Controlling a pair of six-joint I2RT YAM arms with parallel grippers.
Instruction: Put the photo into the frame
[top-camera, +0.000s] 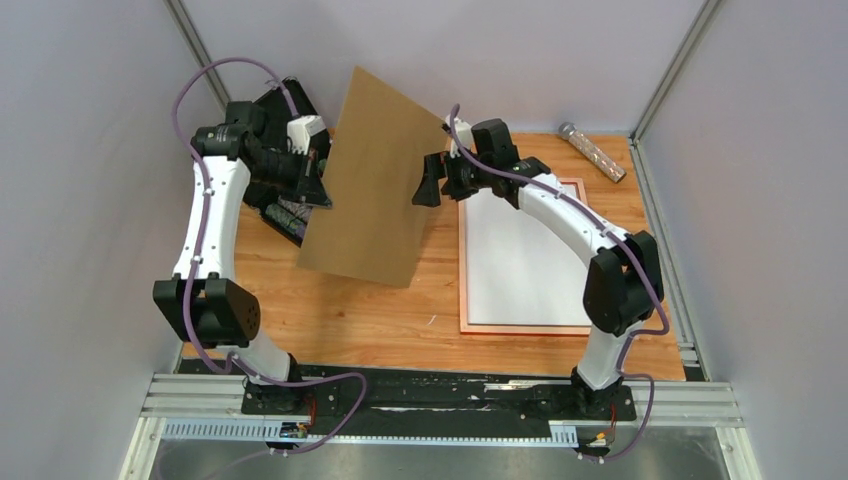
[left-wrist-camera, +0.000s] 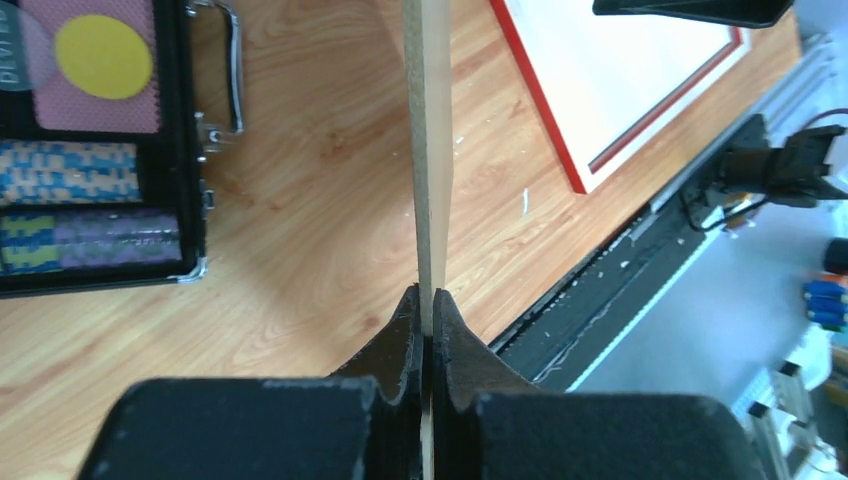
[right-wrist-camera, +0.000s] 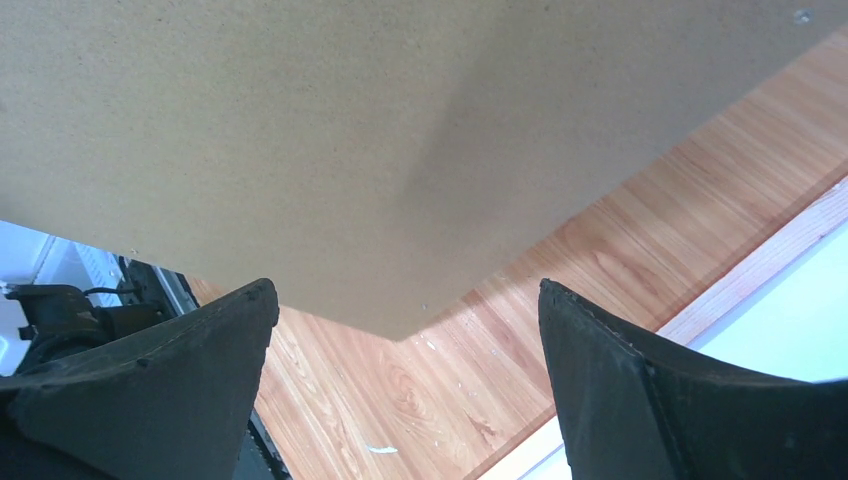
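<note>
Currently, the brown backing board (top-camera: 375, 180) is held up on edge and tilted over the wooden table (top-camera: 400, 310). Its left edge is pinched between the tightly closed fingers of the left gripper (left-wrist-camera: 428, 300). The right gripper (top-camera: 432, 182) is spread wide just beside the board's right edge, and nothing is gripped by it. The frame (top-camera: 525, 328) is laid flat on the table to the right, beneath the right arm, and the photo (top-camera: 520, 260) is seen inside it, white back up. An open black case (left-wrist-camera: 190, 150) with patterned contents is placed at the far left.
</note>
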